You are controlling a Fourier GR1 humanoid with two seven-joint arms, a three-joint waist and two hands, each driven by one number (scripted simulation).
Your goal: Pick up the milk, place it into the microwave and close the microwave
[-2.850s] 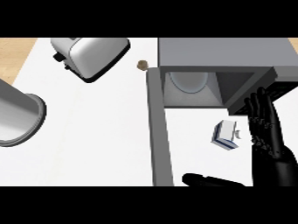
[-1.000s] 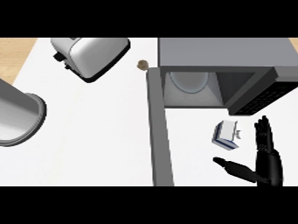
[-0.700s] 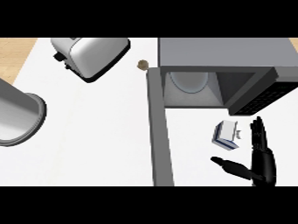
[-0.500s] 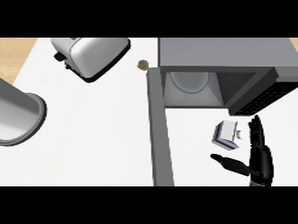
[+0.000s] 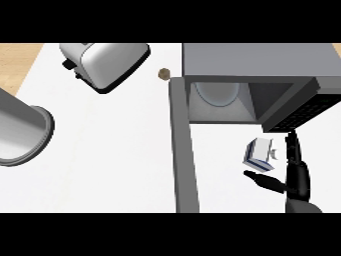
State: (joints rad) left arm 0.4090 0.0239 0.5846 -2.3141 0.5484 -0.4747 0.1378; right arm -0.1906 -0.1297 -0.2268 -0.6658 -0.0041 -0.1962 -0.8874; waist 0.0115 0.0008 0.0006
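The milk [image 5: 259,153], a small white and blue carton, lies on the white counter just in front of the open microwave [image 5: 261,60]. The microwave's door [image 5: 182,150] swings out toward me on the left of the carton. My right hand [image 5: 298,179] comes in from the lower edge and is open. Its straight fingers [image 5: 292,147] stand along the carton's right side and its thumb [image 5: 264,181] reaches under the carton's near end. I cannot tell whether they touch the milk. My left hand does not show.
A glass turntable [image 5: 217,92] lies inside the microwave's cavity. A silver toaster [image 5: 103,62] stands at the back left, and a large grey cylinder [image 5: 10,125] lies at the left edge. A small brown object [image 5: 164,74] sits by the door's hinge.
My right hand pulled back from the microwave's front, then crept forward and left, so its fingers now stand beside the milk. The carton has not moved.
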